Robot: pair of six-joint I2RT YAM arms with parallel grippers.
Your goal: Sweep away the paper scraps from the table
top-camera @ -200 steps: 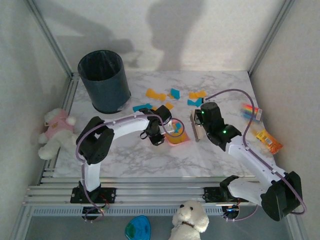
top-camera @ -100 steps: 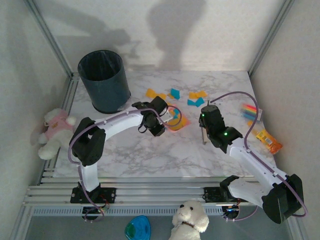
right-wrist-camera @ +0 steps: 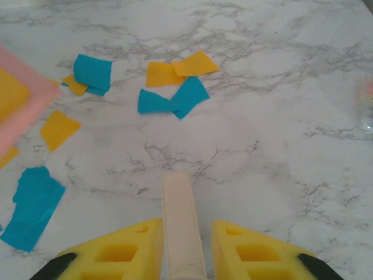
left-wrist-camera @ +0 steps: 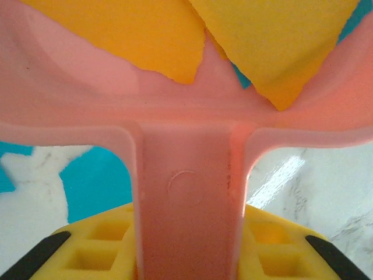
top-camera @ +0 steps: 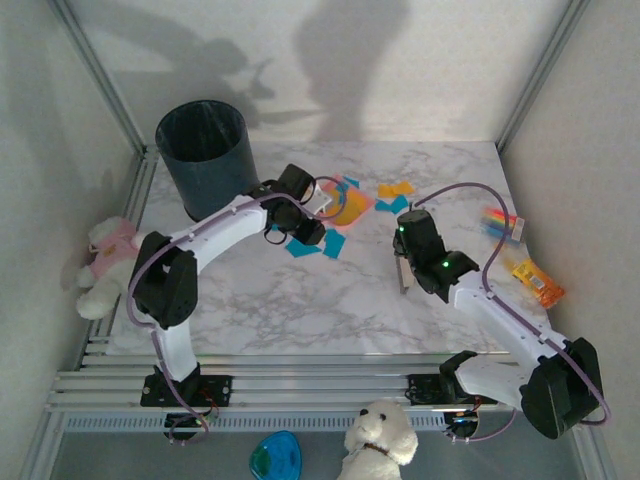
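The left claw [left-wrist-camera: 189,251] is clamped on the handle of the pink dustpan [left-wrist-camera: 76,111], which holds torn orange paper scraps [left-wrist-camera: 134,35] toward the far side of the tabletop [top-camera: 300,300]. The right claw [right-wrist-camera: 183,239] is closed on a pale handle [right-wrist-camera: 180,210]. More teal and orange scraps lie loose on the marble ahead of it and just beside the dustpan.

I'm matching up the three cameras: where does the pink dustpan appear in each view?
Top external: pink dustpan just above picture centre.
Left wrist: its handle runs up the middle, pan across the top.
Right wrist: a pink corner at the left edge.
Shared landmark: orange paper scraps lying in it.
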